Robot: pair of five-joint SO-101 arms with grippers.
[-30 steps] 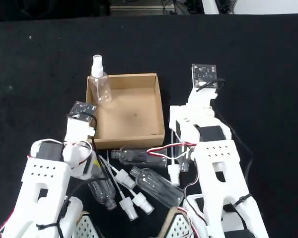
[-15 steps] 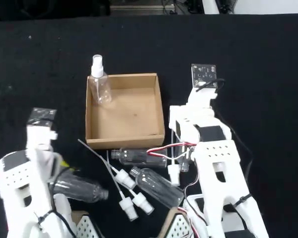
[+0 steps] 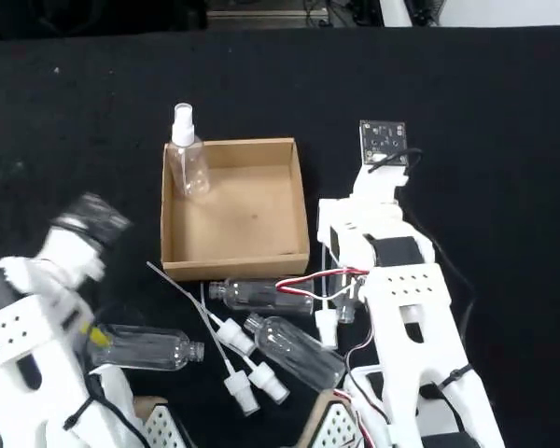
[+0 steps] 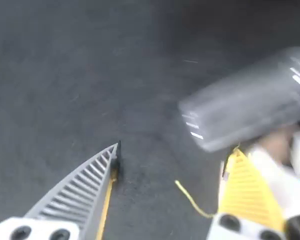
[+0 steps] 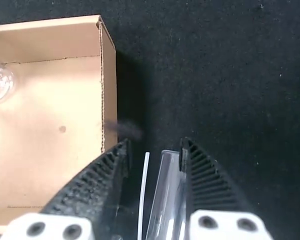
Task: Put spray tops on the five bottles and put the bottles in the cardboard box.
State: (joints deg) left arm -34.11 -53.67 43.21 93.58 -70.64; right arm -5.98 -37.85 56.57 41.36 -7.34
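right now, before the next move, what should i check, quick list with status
1. Room in the cardboard box: ok, one capped bottle stands in its far left corner.
2. Left gripper free: ok, jaws wide apart, nothing between them.
3. Loose bottle by the left arm, clear of the gripper: cannot tell; it lies flat and uncapped.
4. Other bottles capped: not ok, the middle bottle and the near bottle lie uncapped in front of the box.
5. Spray tops available: ok, they lie loose beside those bottles.
6. Right gripper hold on the clear piece: cannot tell.
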